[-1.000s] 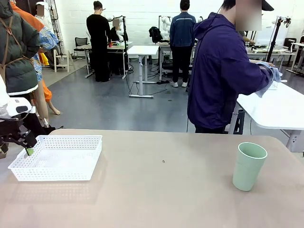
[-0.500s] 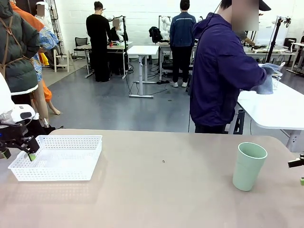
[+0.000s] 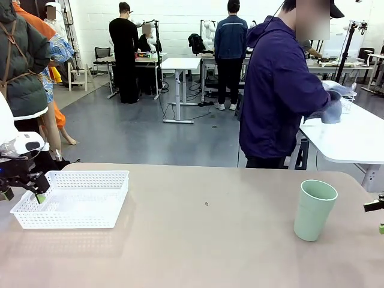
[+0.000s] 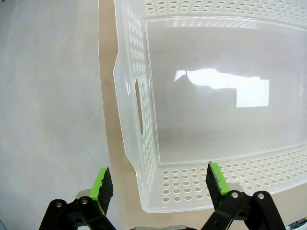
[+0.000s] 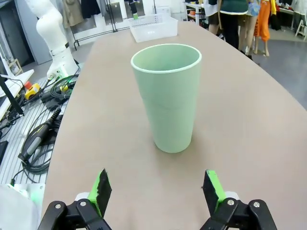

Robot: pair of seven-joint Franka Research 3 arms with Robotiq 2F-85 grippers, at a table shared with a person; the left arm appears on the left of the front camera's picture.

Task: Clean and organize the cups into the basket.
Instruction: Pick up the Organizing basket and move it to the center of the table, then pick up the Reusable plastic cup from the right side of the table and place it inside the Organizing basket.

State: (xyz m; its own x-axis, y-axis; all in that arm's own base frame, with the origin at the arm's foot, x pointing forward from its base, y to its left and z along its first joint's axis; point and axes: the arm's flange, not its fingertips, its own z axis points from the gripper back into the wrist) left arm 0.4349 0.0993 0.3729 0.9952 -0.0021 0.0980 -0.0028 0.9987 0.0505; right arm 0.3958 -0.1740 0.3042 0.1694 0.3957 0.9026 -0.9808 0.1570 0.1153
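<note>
Beige and matte, the surface (image 3: 204,240) runs across a workshop room with grey flooring, white tables and several people standing in the background.

A pale mint green cup (image 5: 167,96) stands on it upright, mouth up, its long axis vertical and its wall tapering toward the base, with a faint ridge ringing it about halfway up. It sits straight ahead of the right end effector (image 5: 156,188), centred on the gap between the two green pads and clear of both. That end effector's fingers are spread wide and hold nothing.

Well beyond the cup from there, at the other end of the surface, lies the white basket (image 3: 66,219), flat on its base with the opening upward and its long axis running along the surface's length. Its walls are perforated.

The left end effector (image 4: 158,182) hangs over one corner of the basket, fingers spread wide. One pad is outside the end wall with the slot handle, beyond the surface's edge; the other is above the perforated long wall. Whether either pad touches the plastic I cannot tell.

At the far edge a person (image 3: 279,90) in a dark blue jacket is turned toward a neighbouring white table, both hands around a grey-blue cloth (image 3: 331,111).
</note>
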